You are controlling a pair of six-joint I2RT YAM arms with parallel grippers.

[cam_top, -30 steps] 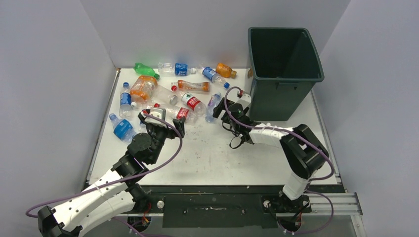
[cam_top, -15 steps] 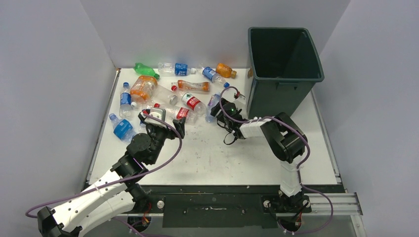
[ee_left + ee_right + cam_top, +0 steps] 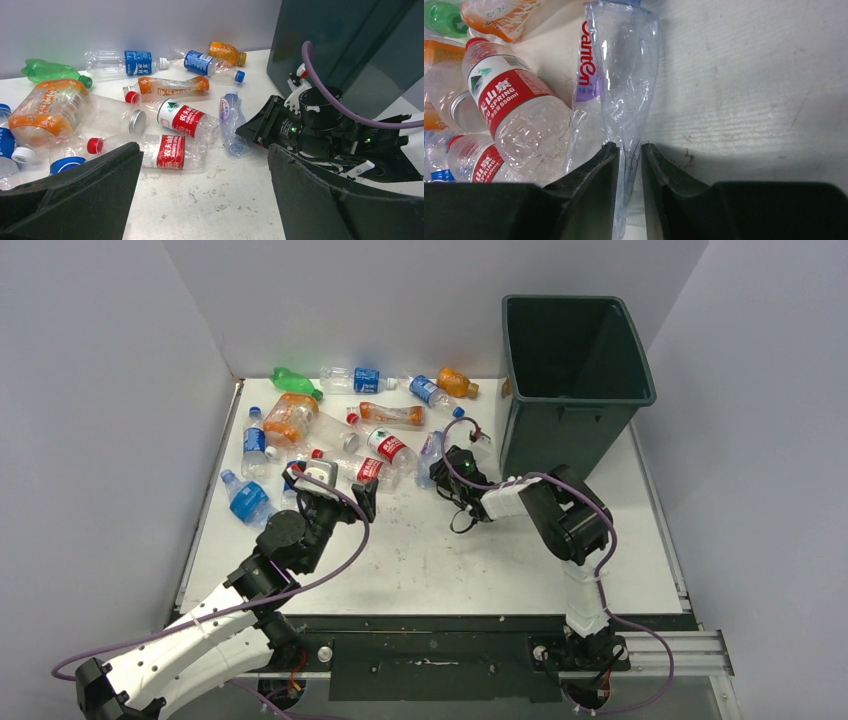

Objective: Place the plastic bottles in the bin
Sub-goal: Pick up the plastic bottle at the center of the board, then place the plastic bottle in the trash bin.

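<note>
- Grip: right gripper [image 3: 629, 150] is clenched on the flattened near end of the crushed clear bottle [image 3: 624, 75], which has a purple label.
- The bottle lies on the table [image 3: 430, 560], near the left side of the bin [image 3: 560, 445].
- My read: I pinched the squashed end because it is thin enough for the jaws.
- Left gripper [image 3: 202, 150] is spread wide and holds nothing, poised before the red-label bottles [image 3: 172, 150].
- The bin stands upright at far right. Its interior is dark and I see no bottle inside.

Bright, even overhead light with only soft shadows at the foot of the bin [image 3: 560, 445], bit of glare on the crushed clear bottle [image 3: 624, 70], sharp enough overall but mushy right at the bottom of both wrist views
</note>
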